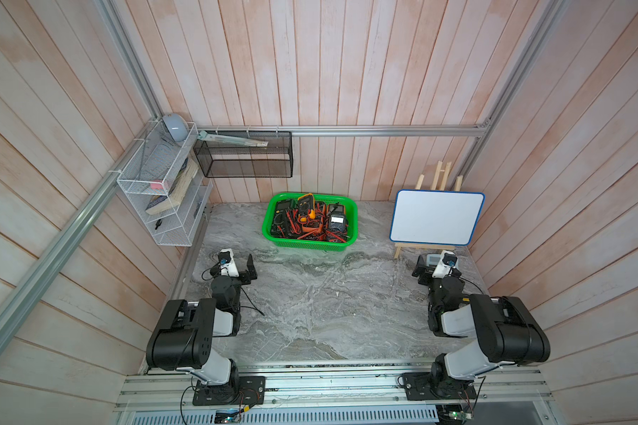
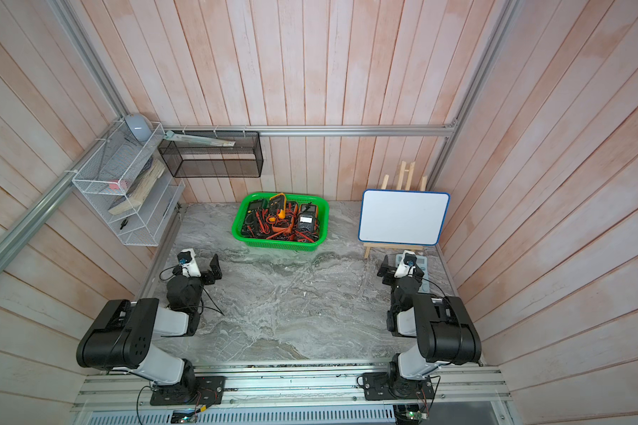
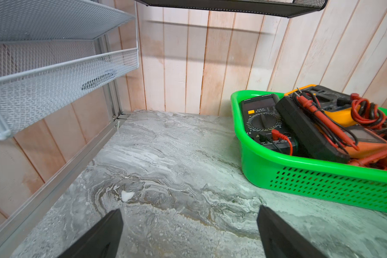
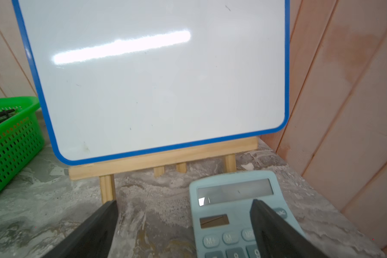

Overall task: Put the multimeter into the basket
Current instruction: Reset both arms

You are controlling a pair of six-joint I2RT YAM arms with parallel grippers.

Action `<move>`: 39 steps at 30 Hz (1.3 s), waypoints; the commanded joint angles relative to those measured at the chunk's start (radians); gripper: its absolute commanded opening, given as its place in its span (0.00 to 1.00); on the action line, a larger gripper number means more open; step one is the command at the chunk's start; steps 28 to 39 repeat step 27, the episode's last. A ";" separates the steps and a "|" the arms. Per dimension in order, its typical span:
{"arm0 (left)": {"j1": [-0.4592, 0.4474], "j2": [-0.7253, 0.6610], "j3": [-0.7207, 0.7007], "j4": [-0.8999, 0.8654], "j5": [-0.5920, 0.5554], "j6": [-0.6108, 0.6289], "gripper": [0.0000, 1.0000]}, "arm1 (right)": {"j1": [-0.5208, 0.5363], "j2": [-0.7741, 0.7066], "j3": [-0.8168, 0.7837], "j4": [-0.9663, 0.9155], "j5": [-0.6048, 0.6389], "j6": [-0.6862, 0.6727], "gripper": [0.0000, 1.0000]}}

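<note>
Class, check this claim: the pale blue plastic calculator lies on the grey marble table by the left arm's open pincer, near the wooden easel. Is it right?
No. The pale blue plastic calculator lies by the right arm's open pincer, not the left pincer; the right wrist view shows it. The rest holds.

Wide bare room is offered by the marble tabletop [image 1: 321, 305] in front of the basket [image 1: 304, 244]. The basket's inside is crowded with multimeters [image 1: 337, 222]. To its right, passage is narrowed by a whiteboard [image 1: 435, 216] propped on an easel [image 1: 441, 174], with a calculator [image 4: 223, 210] laid before it. Above and left of it, a black mesh bin [image 1: 244, 158] and a white wire rack [image 1: 163, 198] are hung.
</note>
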 commanded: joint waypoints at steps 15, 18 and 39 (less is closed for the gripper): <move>0.002 0.005 0.018 -0.034 0.021 0.016 1.00 | 0.005 0.013 -0.001 0.020 -0.032 -0.024 0.98; 0.002 0.005 0.017 -0.034 0.021 0.016 1.00 | 0.006 0.014 -0.001 0.020 -0.031 -0.024 0.98; 0.001 0.002 0.013 -0.028 0.021 0.017 1.00 | 0.007 0.016 0.003 0.013 -0.033 -0.027 0.98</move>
